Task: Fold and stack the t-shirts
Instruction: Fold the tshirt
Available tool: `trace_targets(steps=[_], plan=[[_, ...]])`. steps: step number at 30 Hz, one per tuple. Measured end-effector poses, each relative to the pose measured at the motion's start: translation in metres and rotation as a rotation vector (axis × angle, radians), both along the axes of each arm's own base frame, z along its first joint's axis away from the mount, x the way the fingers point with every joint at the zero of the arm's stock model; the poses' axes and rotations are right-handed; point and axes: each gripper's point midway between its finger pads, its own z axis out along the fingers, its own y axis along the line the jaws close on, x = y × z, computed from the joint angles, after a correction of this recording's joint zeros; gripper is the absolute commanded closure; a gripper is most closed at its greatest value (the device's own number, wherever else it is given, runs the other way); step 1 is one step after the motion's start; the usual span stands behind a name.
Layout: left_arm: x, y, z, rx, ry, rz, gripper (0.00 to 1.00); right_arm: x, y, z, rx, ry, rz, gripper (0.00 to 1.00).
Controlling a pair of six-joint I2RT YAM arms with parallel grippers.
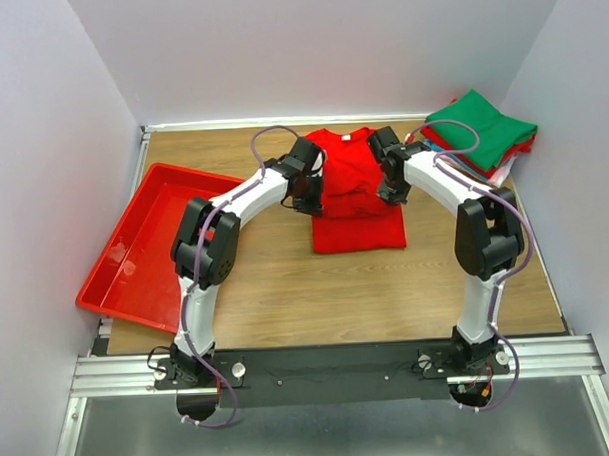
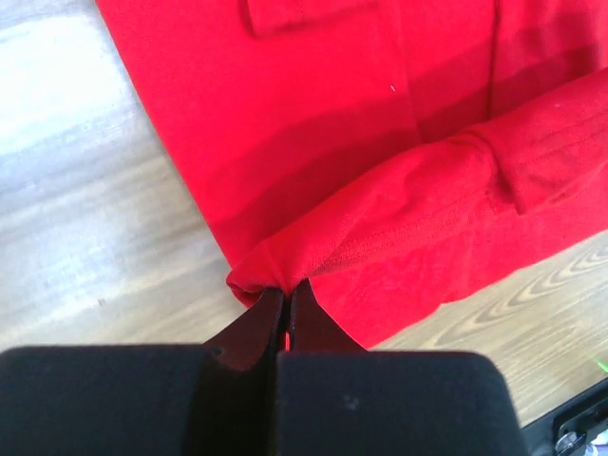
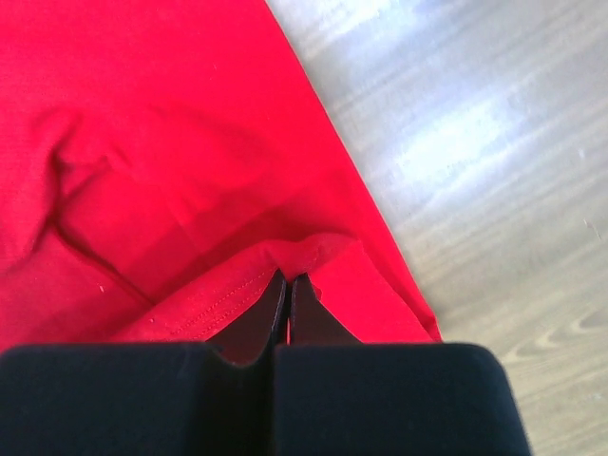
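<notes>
White arms [image 1: 251, 197], black joints [image 1: 207, 253] (purple cables [image 1: 253, 142])

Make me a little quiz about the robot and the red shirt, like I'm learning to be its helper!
1. True or false: the left gripper and the right gripper both pinch the red t-shirt.
2. Which colour tops the stack of folded shirts? A blue, B green, C pink.
3. Fill in: the red tray lies on the robot's ____ side.
Key: 1 true; 2 B; 3 left.
</notes>
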Motion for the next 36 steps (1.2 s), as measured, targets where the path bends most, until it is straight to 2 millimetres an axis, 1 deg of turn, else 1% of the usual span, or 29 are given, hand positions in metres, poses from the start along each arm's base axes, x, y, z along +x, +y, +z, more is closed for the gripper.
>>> trace_targets(steps=[4, 6, 7, 8, 9, 10, 11, 12, 13, 14, 15, 16, 17, 20, 22, 23, 24, 26, 28, 29, 32, 36], plan=[[0.012, 0.001, -0.006, -0.004, 0.008, -0.013, 1.0, 0.01, -0.002, -0.005, -0.007, 0.007, 0.002, 0.99], [0.017, 0.002, -0.009, -0.005, 0.014, -0.015, 0.97, 0.014, -0.003, -0.01, -0.012, 0.016, 0.006, 0.99], [0.019, 0.003, -0.011, -0.005, 0.017, -0.018, 0.93, 0.015, -0.003, -0.013, -0.013, 0.021, 0.006, 0.99], [0.021, 0.003, -0.012, -0.005, 0.019, -0.018, 0.85, 0.016, -0.002, -0.014, -0.013, 0.024, 0.006, 0.98], [0.023, 0.004, -0.013, -0.005, 0.021, -0.019, 0.72, 0.018, -0.002, -0.016, -0.012, 0.026, 0.007, 0.98], [0.026, 0.005, -0.015, -0.004, 0.024, -0.017, 0.65, 0.02, -0.001, -0.019, -0.011, 0.03, 0.008, 0.92], [0.029, 0.008, -0.015, -0.002, 0.024, -0.014, 0.54, 0.023, 0.001, -0.021, -0.008, 0.031, 0.01, 0.87], [0.031, 0.009, -0.016, 0.002, 0.025, -0.011, 0.52, 0.025, 0.001, -0.022, -0.01, 0.035, 0.015, 0.8], [0.037, 0.011, -0.013, 0.002, 0.02, -0.003, 0.48, 0.03, 0.002, -0.022, -0.007, 0.032, 0.017, 0.65], [0.043, 0.014, -0.01, 0.002, 0.011, 0.003, 0.42, 0.036, 0.003, -0.021, 0.0, 0.023, 0.014, 0.57], [0.049, 0.016, -0.005, 0.0, -0.001, 0.01, 0.4, 0.04, 0.003, -0.019, 0.0, 0.018, 0.017, 0.51], [0.057, 0.019, 0.002, -0.002, -0.02, 0.021, 0.37, 0.044, 0.004, -0.017, 0.004, 0.011, 0.019, 0.47], [0.066, 0.023, 0.012, -0.007, -0.044, 0.036, 0.34, 0.053, 0.003, -0.011, 0.013, -0.011, 0.014, 0.42], [0.085, 0.029, 0.034, -0.021, -0.11, 0.067, 0.34, 0.073, 0.0, 0.013, 0.036, -0.081, -0.001, 0.4], [0.088, 0.036, 0.044, -0.023, -0.133, 0.08, 0.34, 0.08, -0.004, 0.024, 0.046, -0.115, -0.01, 0.4], [0.087, 0.038, 0.046, -0.026, -0.14, 0.081, 0.34, 0.08, -0.005, 0.029, 0.048, -0.123, -0.011, 0.4], [0.081, 0.04, 0.046, -0.026, -0.139, 0.08, 0.34, 0.08, -0.009, 0.033, 0.048, -0.13, -0.014, 0.4], [0.063, 0.047, 0.04, -0.015, -0.114, 0.072, 0.33, 0.076, -0.013, 0.036, 0.049, -0.136, -0.017, 0.4], [0.05, 0.048, 0.032, -0.019, -0.104, 0.057, 0.33, 0.062, -0.017, 0.037, 0.054, -0.121, -0.014, 0.4], [0.034, 0.051, 0.023, -0.017, -0.074, 0.043, 0.33, 0.053, -0.018, 0.034, 0.057, -0.111, -0.011, 0.4], [0.002, 0.056, 0.004, -0.017, -0.012, 0.013, 0.33, 0.018, -0.023, 0.019, 0.068, -0.05, -0.004, 0.4], [-0.023, 0.056, -0.016, -0.01, 0.038, -0.019, 0.33, -0.025, -0.026, -0.002, 0.097, 0.027, 0.011, 0.4]])
